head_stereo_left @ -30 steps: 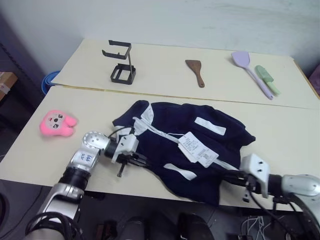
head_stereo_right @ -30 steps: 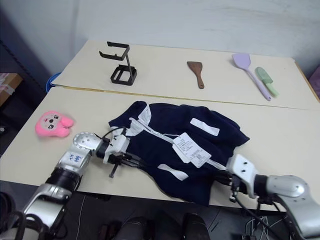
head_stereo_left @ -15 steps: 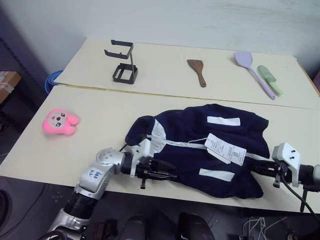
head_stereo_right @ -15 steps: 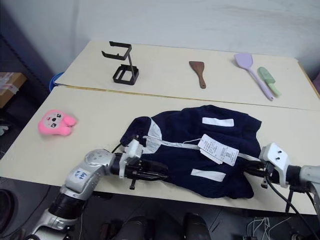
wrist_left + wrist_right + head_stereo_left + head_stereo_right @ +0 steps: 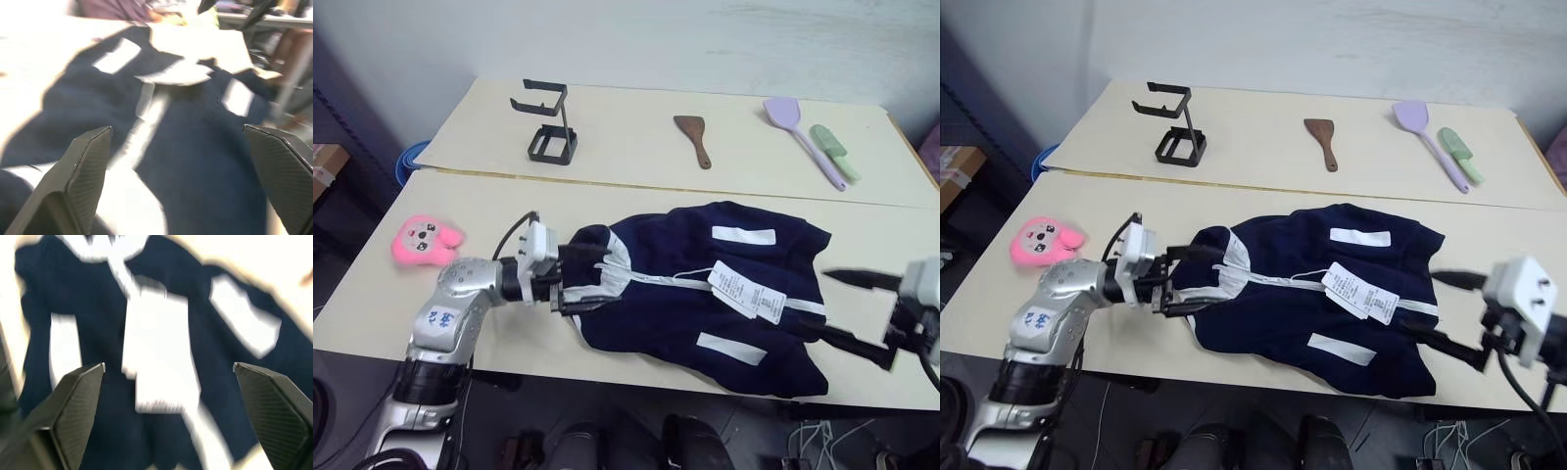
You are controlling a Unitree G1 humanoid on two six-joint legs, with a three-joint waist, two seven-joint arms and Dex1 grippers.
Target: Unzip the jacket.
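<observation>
On the counter (image 5: pixel 431 313) the jacket (image 5: pixel 705 294) lies zipped, left end effector (image 5: pixel 595 280) and right end effector (image 5: pixel 850 311) both wide open, empty; next: grasp collar and zipper pull.

the jacket (image 5: pixel 705 294) fills the bench (image 5: pixel 499 220) between the left pincer (image 5: pixel 590 279) and right pincer (image 5: pixel 842 308). bare bench lies beyond both; a pink toy (image 5: pixel 427 241) sits behind the left pincer.

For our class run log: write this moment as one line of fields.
task: unzip jacket | jacket: flat on table, zipper closed | left hand: open, at collar | right hand: open, at hem | holding: nothing
</observation>
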